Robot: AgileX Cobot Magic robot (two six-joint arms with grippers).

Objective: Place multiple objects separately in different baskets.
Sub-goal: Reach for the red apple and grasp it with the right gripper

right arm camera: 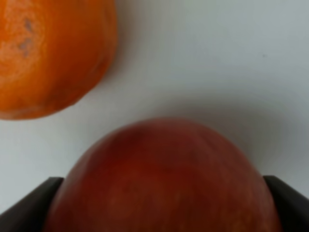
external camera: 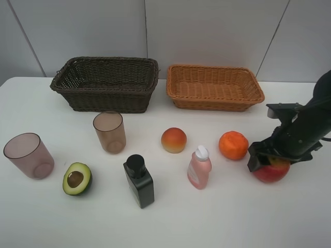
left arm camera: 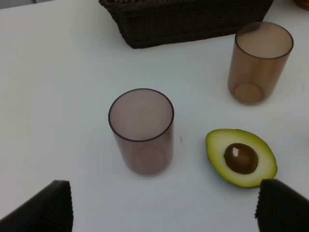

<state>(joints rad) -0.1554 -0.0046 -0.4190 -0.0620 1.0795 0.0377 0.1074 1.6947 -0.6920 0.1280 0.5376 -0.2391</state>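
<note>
The red apple (external camera: 271, 170) (right arm camera: 164, 174) rests on the table at the right, and my right gripper (external camera: 269, 155) (right arm camera: 159, 203) comes down over it with a finger pressed against each side. The orange tangerine (external camera: 233, 145) (right arm camera: 48, 53) lies just left of it. The peach (external camera: 174, 140), pink bottle (external camera: 199, 168) and black bottle (external camera: 139, 182) stand mid-table. The halved avocado (external camera: 77, 179) (left arm camera: 241, 157) and two cups (external camera: 29, 155) (external camera: 109, 132) are on the left. My left gripper (left arm camera: 164, 212) hangs open short of the nearer cup (left arm camera: 141, 130). Both the dark basket (external camera: 103, 95) and the light basket (external camera: 214, 98) hold nothing.
The baskets stand side by side at the back of the white table (external camera: 217, 217), in front of a grey wall. In the left wrist view the second cup (left arm camera: 259, 63) stands near the dark basket's wall (left arm camera: 183, 24).
</note>
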